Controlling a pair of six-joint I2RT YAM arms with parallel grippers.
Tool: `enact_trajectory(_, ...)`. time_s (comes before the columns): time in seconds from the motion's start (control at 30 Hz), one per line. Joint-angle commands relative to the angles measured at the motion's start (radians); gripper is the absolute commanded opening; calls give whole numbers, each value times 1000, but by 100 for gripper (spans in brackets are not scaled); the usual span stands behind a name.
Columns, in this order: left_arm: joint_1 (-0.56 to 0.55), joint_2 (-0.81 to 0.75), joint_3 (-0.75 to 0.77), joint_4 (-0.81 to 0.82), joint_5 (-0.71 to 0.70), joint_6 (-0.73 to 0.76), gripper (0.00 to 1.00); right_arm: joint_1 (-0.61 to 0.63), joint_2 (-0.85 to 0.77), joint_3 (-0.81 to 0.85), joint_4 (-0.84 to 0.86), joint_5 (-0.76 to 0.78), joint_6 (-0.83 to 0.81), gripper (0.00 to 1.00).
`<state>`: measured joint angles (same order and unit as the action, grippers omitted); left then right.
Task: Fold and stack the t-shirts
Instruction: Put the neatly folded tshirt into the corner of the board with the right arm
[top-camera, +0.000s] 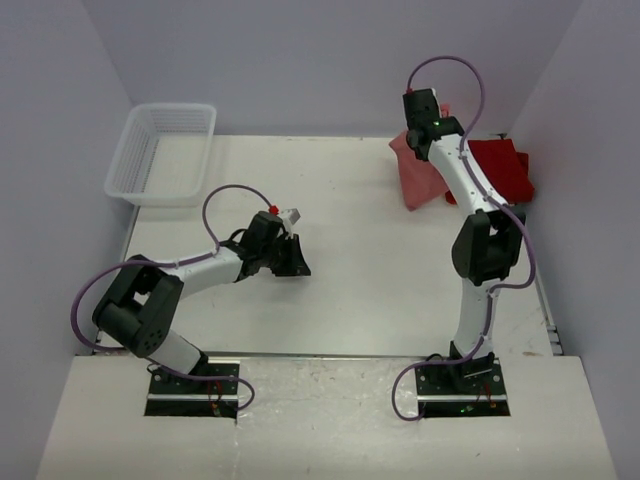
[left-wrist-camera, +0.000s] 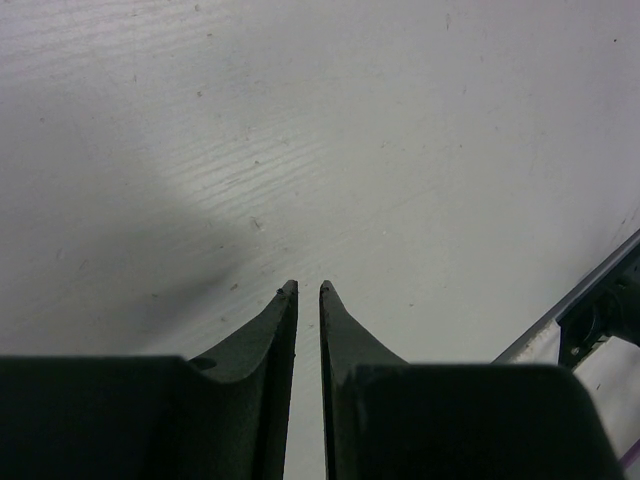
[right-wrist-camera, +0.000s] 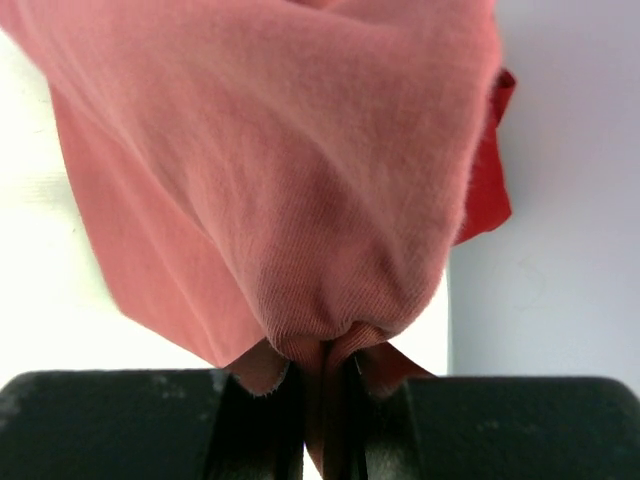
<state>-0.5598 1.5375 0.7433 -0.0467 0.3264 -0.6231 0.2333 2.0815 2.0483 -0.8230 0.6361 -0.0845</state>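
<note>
From above, one white plastic mesh basket (top-camera: 160, 152) sits far left; one faded salmon-red soft t-shirt (top-camera: 418, 180) hangs bunched at the right gripper (top-camera: 422, 142), beside one flat deep red folded t-shirt pile (top-camera: 505, 165)

Left wrist: the left gripper (left-wrist-camera: 308, 290), two dark tapered fingers almost together, holds nothing above the grained white table (left-wrist-camera: 400, 150)

Right wrist: the right gripper is clamped on the fine-knit salmon-red t-shirt

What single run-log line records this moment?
right hand: shut on salmon t-shirt | left hand: shut, empty | red t-shirts: piled far right
</note>
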Motion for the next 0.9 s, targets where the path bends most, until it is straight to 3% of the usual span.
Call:
enact_trajectory(0.0, -8, 6, -5, 21, 17, 31, 15, -12, -104, 75, 41, 79, -46, 0)
enact_trajectory(0.4, -8, -4, -10, 19, 16, 31, 15, -37, -126, 133, 39, 85, -77, 0)
enact_trajectory(0.87, -8, 7, -9, 18, 17, 33, 15, -63, -175, 84, 27, 66, -51, 0)
